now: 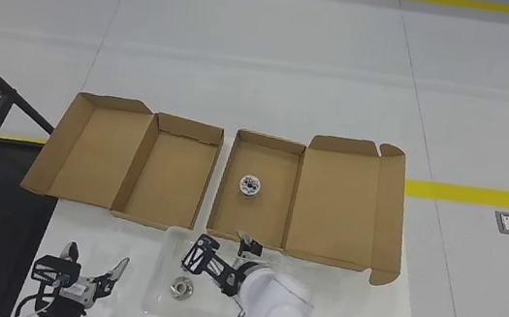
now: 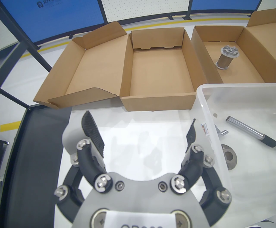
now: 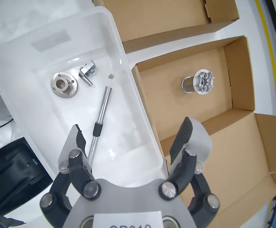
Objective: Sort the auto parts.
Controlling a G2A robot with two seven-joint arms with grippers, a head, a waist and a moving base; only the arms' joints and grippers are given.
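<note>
One table (image 1: pixel 370 312): white; it carries everything below
Two boxes: brown cardboard, lids folded flat, side by side at 12 o'clock of the bin; left box (image 1: pixel 169 176) bare inside; right box (image 1: pixel 261 213) holds one part
Bin (image 1: pixel 171 264): clear plastic, at 6 o'clock of the boxes, its far rim close to both; three loose parts lie in it
Left gripper (image 2: pixel 140 117): at 9 o'clock of the bin, over bare table; jaws spread wide, nothing between them
Right gripper (image 3: pixel 131 123): above the bin's 1 o'clock corner, one finger over the bin, the other over the right box; jaws wide, holding nothing
Cylinder (image 3: pixel 197 83): grey metal with a ribbed cap, alone near the middle of the right box, apart from its walls
Rod (image 3: pixel 102 108): shiny, with a black sleeve partway along; flat on the bin floor
Disc (image 3: pixel 64 84): round metal, with a raised hub and bolt holes; at 9 o'clock of the rod in the top view
Bracket (image 3: pixel 87 72): small, with a pin; just beside the disc, between it and the rod's bare end
</note>
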